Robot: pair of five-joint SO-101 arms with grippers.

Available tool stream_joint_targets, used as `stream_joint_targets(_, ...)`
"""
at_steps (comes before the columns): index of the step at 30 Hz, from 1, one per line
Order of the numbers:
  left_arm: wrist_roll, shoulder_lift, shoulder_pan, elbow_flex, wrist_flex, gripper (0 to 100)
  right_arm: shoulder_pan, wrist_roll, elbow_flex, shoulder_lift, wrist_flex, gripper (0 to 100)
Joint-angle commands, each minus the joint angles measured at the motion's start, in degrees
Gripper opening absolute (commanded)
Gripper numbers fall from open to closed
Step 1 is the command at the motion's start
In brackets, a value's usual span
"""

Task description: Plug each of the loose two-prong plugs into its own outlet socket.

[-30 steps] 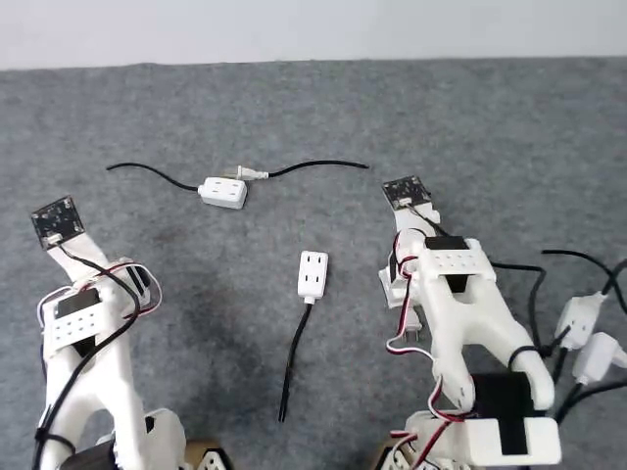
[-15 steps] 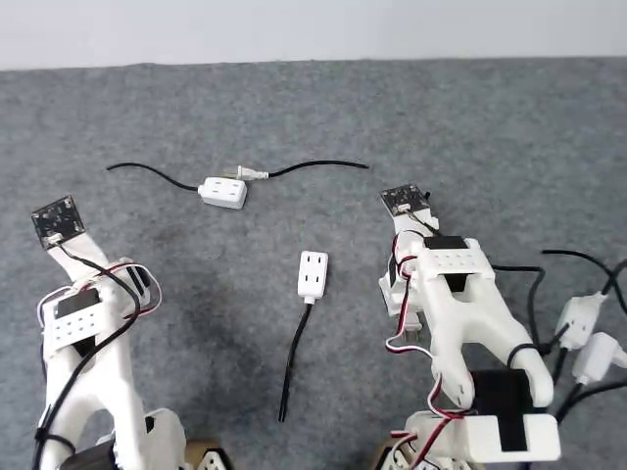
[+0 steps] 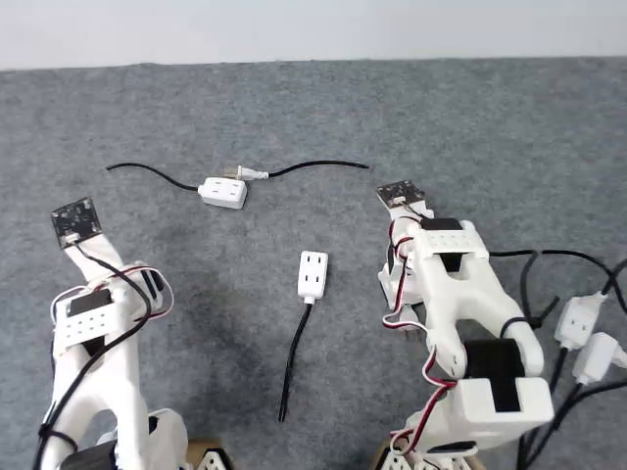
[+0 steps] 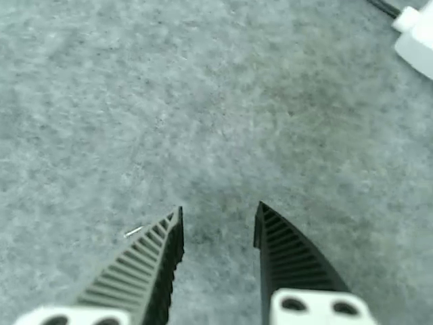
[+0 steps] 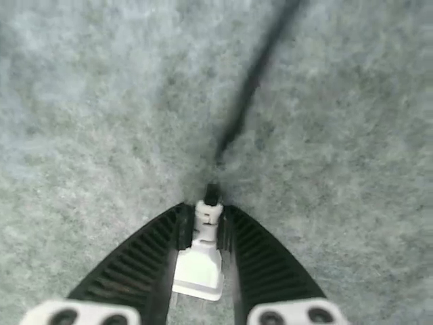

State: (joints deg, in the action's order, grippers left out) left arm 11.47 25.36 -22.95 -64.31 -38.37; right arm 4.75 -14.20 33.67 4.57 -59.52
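Left arm (image 3: 93, 333) comes up from 7 o'clock in the high view, with its wrist aimed toward 11. Left tool (image 4: 220, 208) points down at the counter (image 4: 203, 101), serrated fingers parted with a bare gap between them. Right arm (image 3: 460, 294) comes up from 5 o'clock, wrist also toward 11. Right tool (image 5: 204, 207) sits low, fingers pressed on both sides of a white plug (image 5: 199, 261).

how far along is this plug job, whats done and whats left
Done: nothing yet; one plug lies loose just behind the far socket, its prongs bare. In hand: the right gripper is shut on a white plug with a black cord. Left: seating it in the near socket, which has nothing plugged in, and the loose plug in the far one. The left gripper is open over bare mat.
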Motion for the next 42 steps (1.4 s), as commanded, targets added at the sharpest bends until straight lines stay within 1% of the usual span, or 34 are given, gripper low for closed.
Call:
stream_joint_targets(1, -0.79, 0.18, 1.93, 0.04, 0.44, 17, 0.22, -0.44, -2.64, -0.04, -0.31, 0.8)
stream_joint_targets(2, -1.41, 0.26, 2.02, -0.04, 0.00, 17, 0.22, -0.44, -2.64, -0.13, -0.92, 0.9)
stream_joint_targets(5, -6.24, 0.26, 2.11, 0.04, -0.79, 17, -0.84, -0.35, -2.55, -1.98, -1.71, 0.8)
stream_joint_targets(8, -6.59, 0.26, 4.57, 0.13, -2.20, 17, -2.42, -0.26, -1.23, -7.52, -2.95, 0.8)
stream_joint_targets(11, -6.59, 0.44, 7.30, 0.13, -3.34, 16, -1.36, -0.18, 0.70, -15.60, -5.14, 0.8)
stream_joint_targets(14, -6.68, 0.62, 10.20, 0.13, -5.54, 11, 2.86, 1.85, 1.32, -25.71, -9.10, 0.8)
stream_joint_targets(16, -6.95, 0.62, 12.13, 0.13, -6.86, 10, 6.64, 2.37, 0.97, -33.19, -12.62, 0.8)
stream_joint_targets(19, -7.56, 0.44, 14.24, -0.04, -8.88, 11, 13.23, 2.37, -0.44, -43.30, -16.92, 0.8)
stream_joint_targets(21, -10.55, 0.26, 15.30, -0.04, -10.81, 14, 16.48, 1.76, -1.41, -48.57, -18.51, 0.8)
stream_joint_targets(23, -12.48, 0.18, 16.53, -0.04, -13.01, 16, 18.95, -0.88, -1.76, -53.23, -18.95, 0.8)
stream_joint_targets(26, -13.80, 0.18, 20.31, -0.84, -17.05, 15, 23.08, -3.78, -2.20, -58.24, -19.65, 0.8)
stream_joint_targets(28, -17.58, 0.44, 23.21, -1.80, -17.93, 11, 27.03, -3.96, -2.02, -59.74, -19.47, 0.8)
stream_joint_targets(31, -25.49, 0.62, 25.85, -2.15, -18.64, 2, 32.84, -4.04, -2.02, -59.65, -18.77, 0.8)
stream_joint_targets(34, -35.60, 0.70, 27.87, -1.54, -21.80, 1, 37.85, -3.87, -0.62, -59.74, -16.75, 0.8)
stream_joint_targets(36, -40.26, 0.70, 27.96, -0.57, -23.12, 1, 39.87, -3.43, 1.85, -59.74, -14.37, 0.8)
stream_joint_targets(38, -42.02, 0.70, 28.22, -0.04, -23.38, 1, 40.31, -1.93, 5.01, -59.65, -11.03, 0.8)
stream_joint_targets(42, -42.20, 0.79, 30.15, 0.22, -23.12, 1, 40.22, -1.67, 9.93, -59.65, -6.29, 0.8)
